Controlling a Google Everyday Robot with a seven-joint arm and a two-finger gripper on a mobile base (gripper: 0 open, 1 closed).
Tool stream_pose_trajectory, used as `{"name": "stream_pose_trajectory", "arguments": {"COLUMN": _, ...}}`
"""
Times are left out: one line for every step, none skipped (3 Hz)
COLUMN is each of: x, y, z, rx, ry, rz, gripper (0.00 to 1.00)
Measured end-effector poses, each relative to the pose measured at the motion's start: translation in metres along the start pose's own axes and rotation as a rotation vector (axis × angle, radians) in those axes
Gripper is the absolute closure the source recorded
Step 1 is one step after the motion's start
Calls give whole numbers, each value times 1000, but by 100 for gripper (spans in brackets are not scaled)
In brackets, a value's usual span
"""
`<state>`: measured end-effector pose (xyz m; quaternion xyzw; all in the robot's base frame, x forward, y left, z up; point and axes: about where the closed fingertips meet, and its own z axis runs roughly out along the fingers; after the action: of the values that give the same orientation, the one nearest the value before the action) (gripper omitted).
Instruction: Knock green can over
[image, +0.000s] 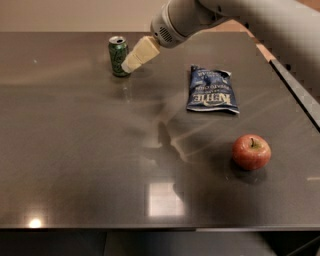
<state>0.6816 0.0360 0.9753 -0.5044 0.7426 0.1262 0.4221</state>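
Observation:
The green can (118, 55) stands upright near the far left of the dark table (90, 150), silver lid up, pale markings on its side. My gripper (131, 63) reaches in from the upper right. Its cream-coloured fingertips hover open well above the table, overlapping the can's right side in view but not touching it. The grey wrist and arm extend back to the top right.
A blue chip bag (211, 90) lies flat right of centre. A red apple (251, 151) sits at the front right. The table's right edge (300, 95) runs diagonally along the right side, its front edge along the bottom.

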Motion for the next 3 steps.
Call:
{"name": "stream_pose_trajectory", "arguments": {"x": -7, "y": -7, "z": 27, "rx": 23, "ry": -77, "rz": 187, "gripper": 0}}
{"name": "stream_pose_trajectory", "arguments": {"x": -14, "y": -11, "z": 49, "rx": 40, "ry": -170, "rz": 258, "gripper": 0}}
{"name": "stream_pose_trajectory", "arguments": {"x": -22, "y": -16, "z": 73, "rx": 61, "ry": -245, "rz": 230, "gripper": 0}}
